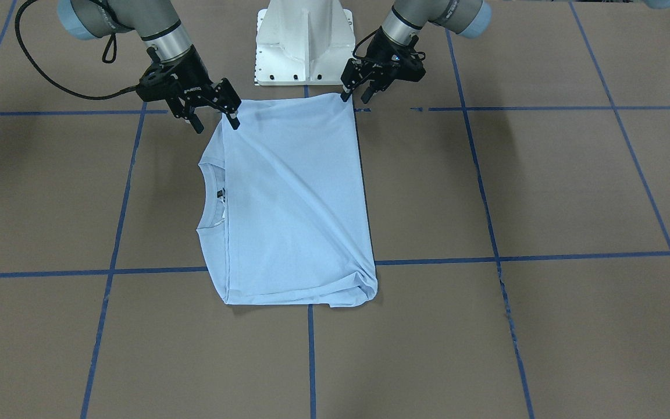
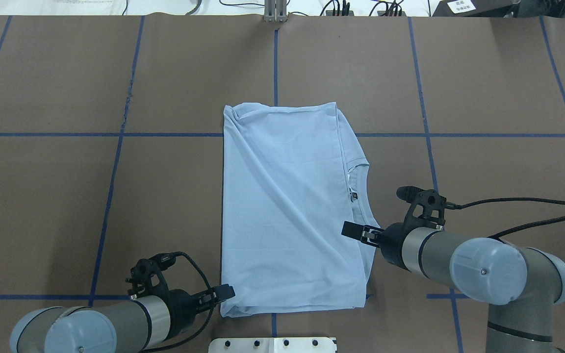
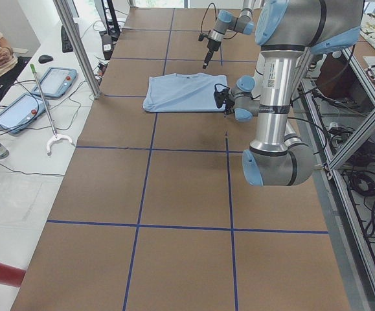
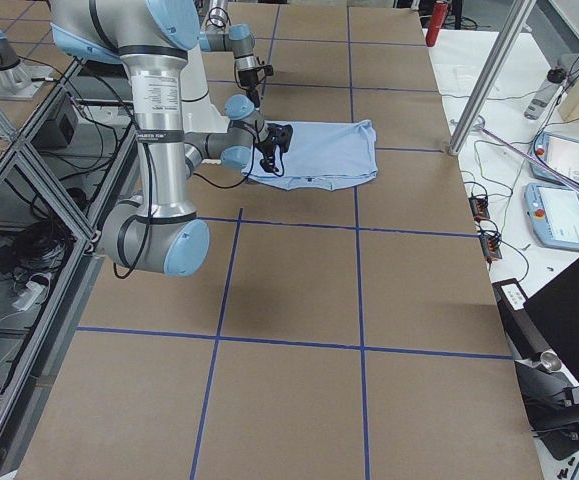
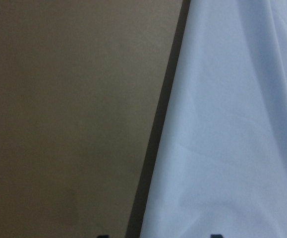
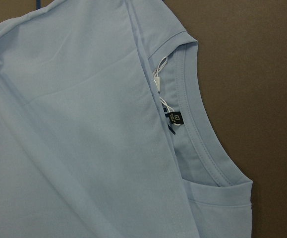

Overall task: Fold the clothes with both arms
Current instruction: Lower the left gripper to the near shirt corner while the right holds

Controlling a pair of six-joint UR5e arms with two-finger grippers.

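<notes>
Brown taped table [image 1: 544, 186], folded pale-blue T-shirt [image 1: 294, 203]

The pale blue T-shirt [image 1: 297, 203] lies folded flat on the brown table [image 1: 544, 192], just in front of the white pedestal base [image 1: 303, 41]. Flanking the base, the left gripper [image 1: 356, 96] and right gripper [image 1: 216, 124] sit at the shirt's two base-side corners, jaws spread. The collar [image 1: 210, 198] and its black label [image 1: 220, 192] lie on the base's right-arm side.

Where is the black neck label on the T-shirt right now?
In the overhead view, the black neck label sits inside the collar on the T-shirt's right side, just beyond the right gripper.
</notes>
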